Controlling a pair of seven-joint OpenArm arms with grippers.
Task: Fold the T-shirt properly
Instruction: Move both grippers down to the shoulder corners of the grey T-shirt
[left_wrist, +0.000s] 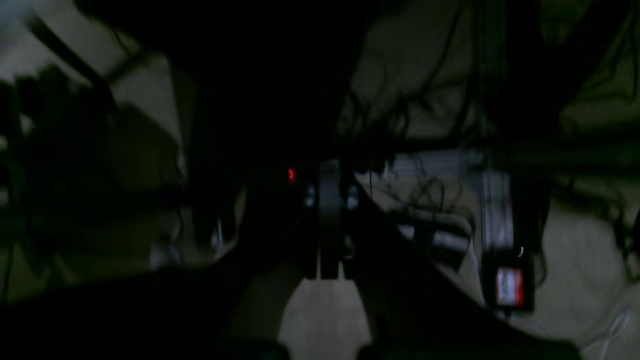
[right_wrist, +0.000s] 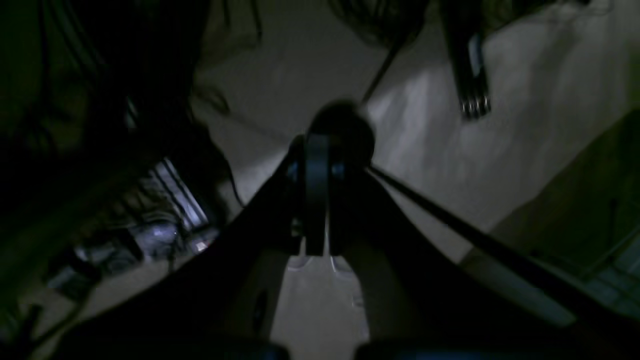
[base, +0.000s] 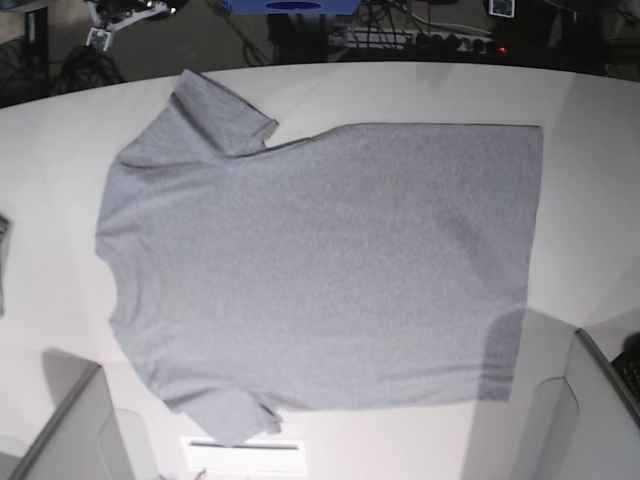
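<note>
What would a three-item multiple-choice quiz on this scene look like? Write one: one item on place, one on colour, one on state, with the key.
1. Toward which side of the base view does the T-shirt's neck end point?
A. left
B. right
C. bottom edge

2. What colour is the T-shirt's upward face?
A. plain heather grey
B. white with red stripes
C. solid black

3. How does the T-shirt lie on the table?
A. folded in half
B. spread flat, both sleeves out
C. bunched in a heap

Key: 1 A, both sleeves sit at the left and the straight hem at the right. 2 A, the cloth is evenly grey with no lettering showing. 3 B, the whole outline is visible in a single layer, with no fold made yet.
</note>
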